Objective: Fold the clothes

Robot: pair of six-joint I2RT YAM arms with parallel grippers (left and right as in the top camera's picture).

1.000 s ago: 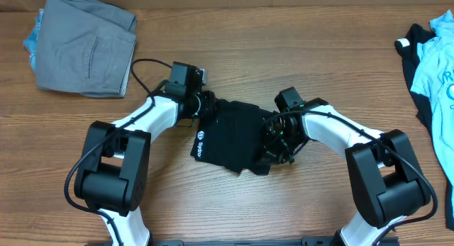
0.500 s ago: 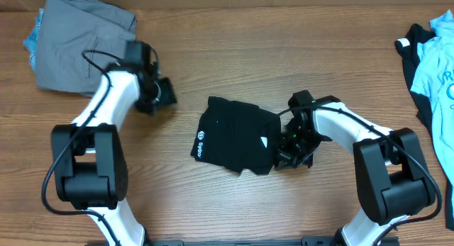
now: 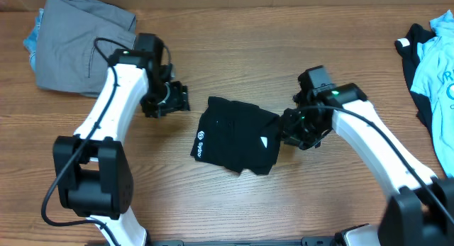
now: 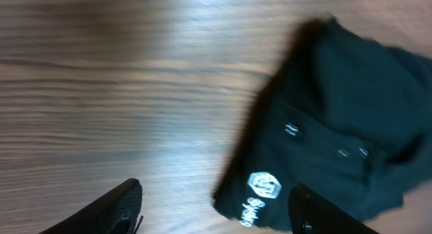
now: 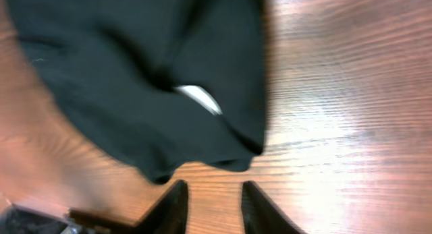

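Left tool wide, empty; right tool narrowly parted, empty.
Folded black T-shirt lies mid-tabletop between them: just beside the right tool, apart from the left. Long axis roughly left-to-right. Right arm is nearer, I'd say.

The folded T-shirt lies on the table between left claw and right claw.

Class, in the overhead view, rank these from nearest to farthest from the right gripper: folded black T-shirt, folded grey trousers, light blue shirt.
1. Black T-shirt, centre, beside right gripper.
2. Light blue shirt, right edge.
3. Grey trousers, top-left corner.
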